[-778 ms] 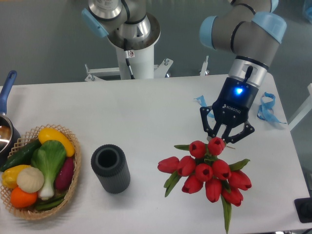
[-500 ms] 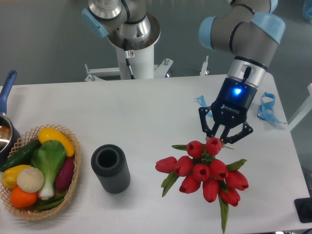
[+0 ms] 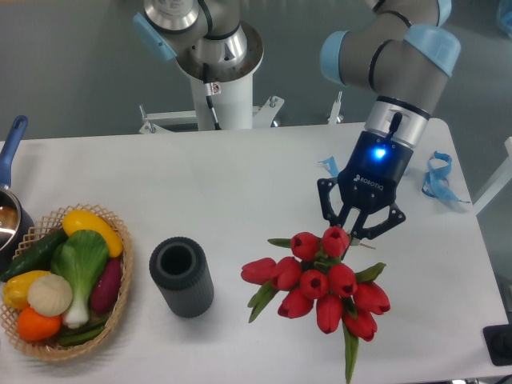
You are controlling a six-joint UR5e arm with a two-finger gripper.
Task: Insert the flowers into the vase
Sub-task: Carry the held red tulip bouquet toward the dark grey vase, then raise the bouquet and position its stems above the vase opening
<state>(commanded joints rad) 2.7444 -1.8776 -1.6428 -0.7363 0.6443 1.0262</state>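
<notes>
The flowers (image 3: 318, 284), a bunch of red tulips with green leaves and stems, hang well above the table at the right front. My gripper (image 3: 352, 235) points forward and somewhat down and is shut on the stems of the bunch, its fingers behind the uppermost blooms. The vase (image 3: 182, 276), a short dark ribbed cylinder with an open round mouth, stands upright on the table to the left of the flowers, a clear gap between them.
A wicker basket (image 3: 120, 298) of vegetables sits at the front left. A pot with a blue handle (image 3: 10, 152) is at the left edge. Blue ribbons (image 3: 438, 178) lie at the right back. The arm's white base (image 3: 220, 88) stands behind the table.
My gripper has moved left and slightly forward with the flowers in it, bringing the bunch closer to the vase. The vase and basket have not moved.
</notes>
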